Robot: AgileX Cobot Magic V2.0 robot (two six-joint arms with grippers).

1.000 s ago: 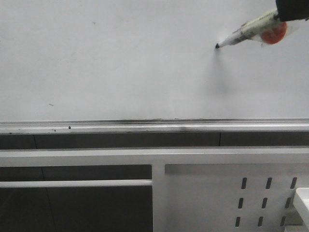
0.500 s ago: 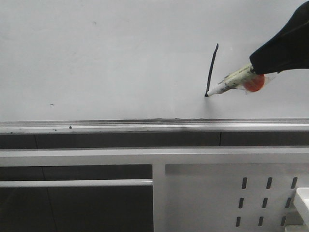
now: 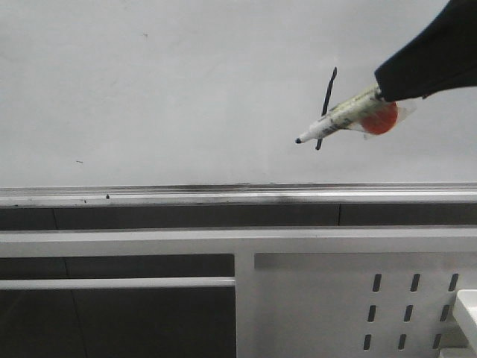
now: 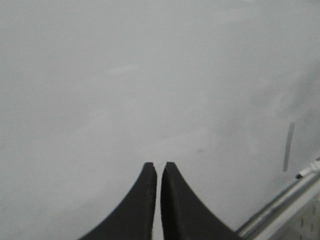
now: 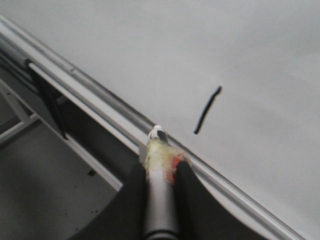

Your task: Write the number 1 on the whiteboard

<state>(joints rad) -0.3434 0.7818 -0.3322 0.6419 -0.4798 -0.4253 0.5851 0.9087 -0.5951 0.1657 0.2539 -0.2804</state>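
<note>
Number 1 (image 3: 326, 109) drawn on whiteboard (image 3: 164, 89), right of centre, above ledge. Right gripper (image 5: 160, 172) clamped on marker (image 3: 339, 119), tip apparently off board. Left gripper (image 4: 159, 172) nearly closed, empty. Stroke step judged done; next: retract w/o smudging.

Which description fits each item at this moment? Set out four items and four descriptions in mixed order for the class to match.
Items
1. marker
2. number 1
3. left pincer
4. ledge

Descriptions
A. thin slanted black stroke on the whiteboard
B. shut, holding nothing
C. runs along the board's bottom edge
D. gripped by the right pincer, tip off the stroke

Pairs: 1-D, 2-A, 3-B, 4-C
</note>
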